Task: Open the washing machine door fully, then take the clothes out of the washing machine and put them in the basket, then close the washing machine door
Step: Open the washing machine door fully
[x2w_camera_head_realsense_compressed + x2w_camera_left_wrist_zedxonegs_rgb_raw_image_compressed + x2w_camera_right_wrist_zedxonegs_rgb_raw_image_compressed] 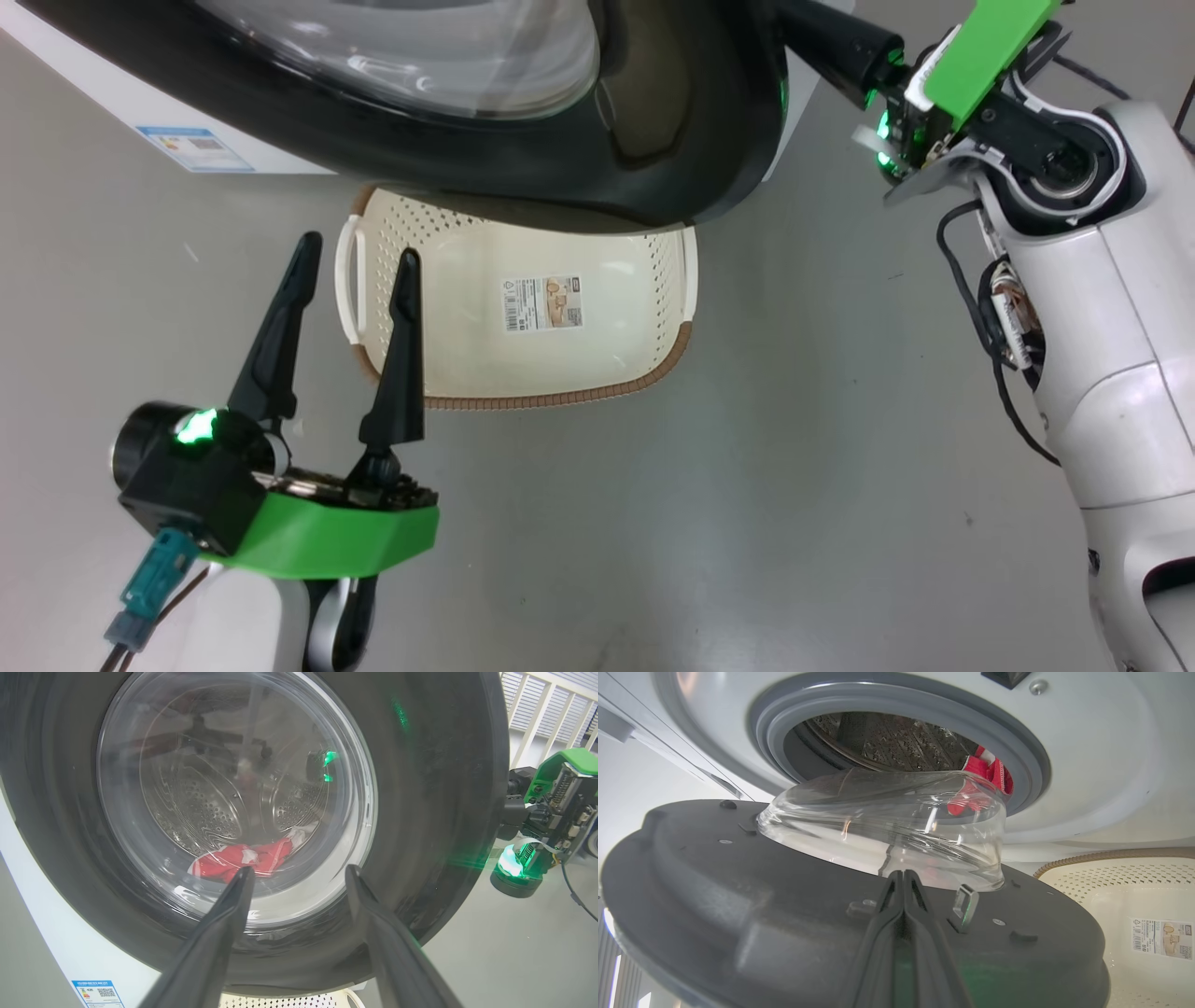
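**Right fingers (903, 896) pressed together, left fingers (403, 327) wide apart**

The right fingers are shut tight with nothing between them. They lie along the grey inner side of the washing machine door (738, 882). Their tips are just beside the bottom of the round glass bowl (887, 821) and near a small metal hook (964, 903). I cannot tell if they touch the door.

The left fingers are spread wide and hold nothing. In the head view one hangs over the grey floor (747, 485) and one over the basket, on either side of the left handle of the basket (560, 399). In the left wrist view they point at the shiny black front of the door.

The door stands part way open. It is swung out from the white washing machine (1087, 765), and the grey rubber ring (896, 707) and the steel drum with its little holes show behind it.

The clothes (983, 777) are red with some white. They lie inside the drum, low down at the edge of the round hole. They show through the glass in the left wrist view too.

The cream basket sits on the floor in front of the machine. From the head view, the door hangs over its far end. A paper label (544, 301) is stuck on its bottom. A blue sticker (196, 149) is on the machine's front.
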Robot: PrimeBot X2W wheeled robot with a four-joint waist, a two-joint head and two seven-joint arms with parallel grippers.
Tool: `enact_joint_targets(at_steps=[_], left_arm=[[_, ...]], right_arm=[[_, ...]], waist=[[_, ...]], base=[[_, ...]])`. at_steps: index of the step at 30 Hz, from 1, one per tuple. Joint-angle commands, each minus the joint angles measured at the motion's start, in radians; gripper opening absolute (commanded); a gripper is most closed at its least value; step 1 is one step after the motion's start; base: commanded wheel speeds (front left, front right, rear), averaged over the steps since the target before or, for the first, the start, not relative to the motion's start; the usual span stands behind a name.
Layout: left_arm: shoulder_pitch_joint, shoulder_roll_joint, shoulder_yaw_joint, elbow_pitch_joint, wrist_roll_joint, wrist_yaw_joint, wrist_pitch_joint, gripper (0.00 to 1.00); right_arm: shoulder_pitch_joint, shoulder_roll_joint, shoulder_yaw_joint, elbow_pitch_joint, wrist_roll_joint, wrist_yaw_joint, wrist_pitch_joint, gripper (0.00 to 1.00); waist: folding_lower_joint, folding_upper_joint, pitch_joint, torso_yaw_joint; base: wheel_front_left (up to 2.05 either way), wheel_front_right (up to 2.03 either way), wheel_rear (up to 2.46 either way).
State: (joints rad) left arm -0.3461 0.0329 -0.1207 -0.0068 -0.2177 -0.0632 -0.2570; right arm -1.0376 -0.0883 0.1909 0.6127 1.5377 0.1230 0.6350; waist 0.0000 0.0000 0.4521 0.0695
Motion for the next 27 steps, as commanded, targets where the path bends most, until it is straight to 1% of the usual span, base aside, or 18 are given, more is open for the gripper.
enact_joint_targets(at_steps=[1,6,7,8,9,10,15,20,24,27], left_arm=[[0.022,0.017,0.032,-0.018,0.005,0.001,-0.005,1.00],[0.026,0.017,0.032,-0.016,-0.002,0.005,-0.005,1.00],[0.026,0.017,0.032,-0.016,-0.004,0.005,-0.005,1.00],[0.027,0.017,0.032,-0.015,-0.006,0.006,-0.005,1.00],[0.027,0.017,0.032,-0.015,-0.008,0.006,-0.005,1.00],[0.027,0.017,0.032,-0.014,-0.009,0.006,-0.005,1.00],[0.029,0.017,0.039,-0.015,-0.009,0.005,-0.005,1.00],[0.035,0.017,0.050,-0.018,-0.010,0.008,-0.005,1.00],[0.045,0.017,0.061,-0.017,-0.014,0.022,-0.005,1.00],[0.052,0.017,0.068,-0.017,-0.013,0.031,-0.005,1.00]], right_arm=[[0.025,0.029,0.018,-0.026,-0.008,0.008,-0.006,0.00],[0.022,0.020,0.030,-0.007,-0.078,0.008,-0.088,0.00],[0.021,0.019,0.032,-0.007,-0.097,0.008,-0.115,0.27],[0.020,0.017,0.035,-0.005,-0.120,0.008,-0.146,0.48],[0.020,0.013,0.042,-0.007,-0.147,0.008,-0.177,0.87],[0.022,0.010,0.049,-0.011,-0.173,0.008,-0.210,1.00],[0.047,-0.034,0.110,-0.035,-0.344,0.008,-0.390,1.00],[0.079,-0.069,0.158,-0.052,-0.487,0.008,-0.565,1.00],[0.109,-0.099,0.188,-0.046,-0.625,0.008,-0.704,1.00],[0.129,-0.110,0.187,-0.024,-0.745,0.008,-0.804,1.00]], waist=[[0.0000,0.0000,-0.005,0.000],[0.0000,0.0000,-0.006,-0.001],[0.0000,0.0000,-0.006,-0.002],[0.0000,0.0000,-0.007,-0.002],[0.0000,0.0000,-0.007,-0.003],[0.0000,0.0000,-0.007,-0.003],[0.0000,0.0000,-0.009,-0.005],[0.0000,0.0000,-0.016,-0.013],[0.0000,0.0000,-0.027,-0.021],[0.0000,0.0000,-0.036,-0.027]], base=[[0.00,0.00,0.00],[0.00,0.00,0.00],[0.00,0.00,0.00],[0.00,0.00,0.00],[0.00,0.00,0.00],[0.00,0.00,0.00],[0.00,0.00,0.00],[0.00,0.00,0.00],[0.00,0.00,0.00],[0.00,0.00,0.00]])
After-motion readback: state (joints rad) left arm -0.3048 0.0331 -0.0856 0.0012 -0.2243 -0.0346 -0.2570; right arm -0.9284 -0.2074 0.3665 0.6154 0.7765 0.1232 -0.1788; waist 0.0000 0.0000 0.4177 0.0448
